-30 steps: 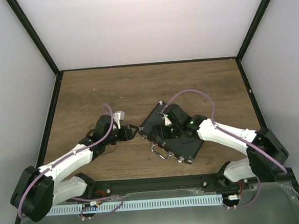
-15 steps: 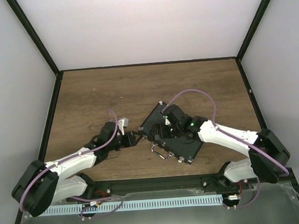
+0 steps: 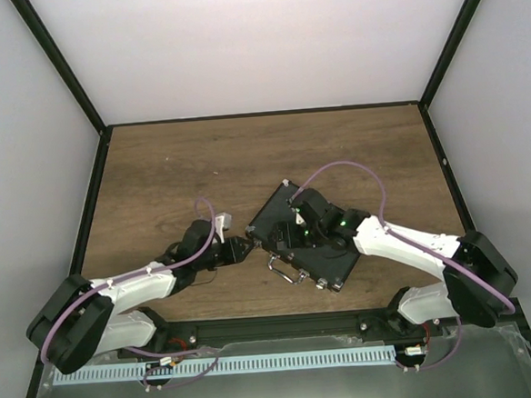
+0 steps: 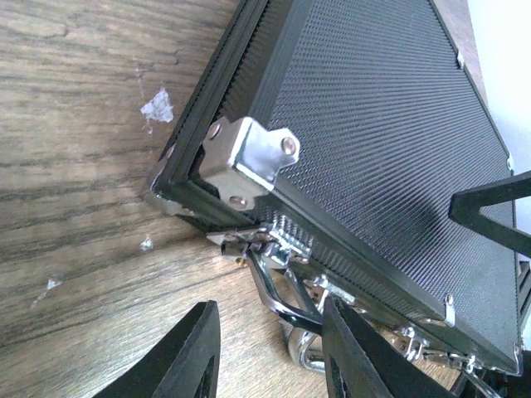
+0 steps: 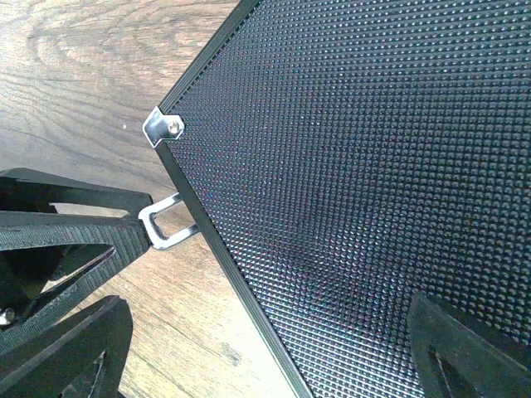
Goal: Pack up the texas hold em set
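Observation:
The black case (image 3: 329, 254) lies closed on the wooden table, turned at an angle; no chips, cards or dice show. In the left wrist view its textured lid (image 4: 373, 141), silver corner bracket (image 4: 245, 157), a latch (image 4: 249, 243) and the handle (image 4: 286, 294) show close up. My left gripper (image 3: 244, 248) is open and empty at the case's left corner, its fingertips (image 4: 199, 348) low over the wood on either side of the latch loop. My right gripper (image 3: 293, 234) is open over the lid (image 5: 357, 166), one fingertip (image 5: 75, 348) off the lid's edge. A silver latch loop (image 5: 170, 224) sticks out beside the left arm's fingers.
The table (image 3: 154, 170) has black frame rails along its sides and white walls behind. Small white scuffs (image 4: 158, 106) mark the wood near the case's corner. The arm bases stand at the near edge.
My left gripper has moved right, closing in on the case's left corner and front latch. The right gripper has stayed over the lid. The case has not moved.

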{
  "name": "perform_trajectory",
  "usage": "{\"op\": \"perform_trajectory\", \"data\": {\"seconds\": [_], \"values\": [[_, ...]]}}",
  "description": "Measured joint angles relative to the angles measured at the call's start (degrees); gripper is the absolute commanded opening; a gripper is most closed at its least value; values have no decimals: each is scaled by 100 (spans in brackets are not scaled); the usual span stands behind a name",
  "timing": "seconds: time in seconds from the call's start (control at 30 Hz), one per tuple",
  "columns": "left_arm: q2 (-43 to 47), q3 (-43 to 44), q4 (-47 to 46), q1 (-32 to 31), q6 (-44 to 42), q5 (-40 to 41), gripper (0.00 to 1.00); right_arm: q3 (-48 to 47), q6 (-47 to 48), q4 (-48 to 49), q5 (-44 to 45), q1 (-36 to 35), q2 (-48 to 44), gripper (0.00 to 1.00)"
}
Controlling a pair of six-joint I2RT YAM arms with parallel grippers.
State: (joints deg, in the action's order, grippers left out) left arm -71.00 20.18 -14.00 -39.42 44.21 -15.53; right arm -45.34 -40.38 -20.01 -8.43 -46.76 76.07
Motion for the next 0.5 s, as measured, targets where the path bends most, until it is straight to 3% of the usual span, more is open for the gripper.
{"op": "perform_trajectory", "data": {"seconds": [0.5], "values": [[-358, -223, -85, -24, 59, 208, 32, 28, -66, 15, 0, 0, -31, 93]]}}
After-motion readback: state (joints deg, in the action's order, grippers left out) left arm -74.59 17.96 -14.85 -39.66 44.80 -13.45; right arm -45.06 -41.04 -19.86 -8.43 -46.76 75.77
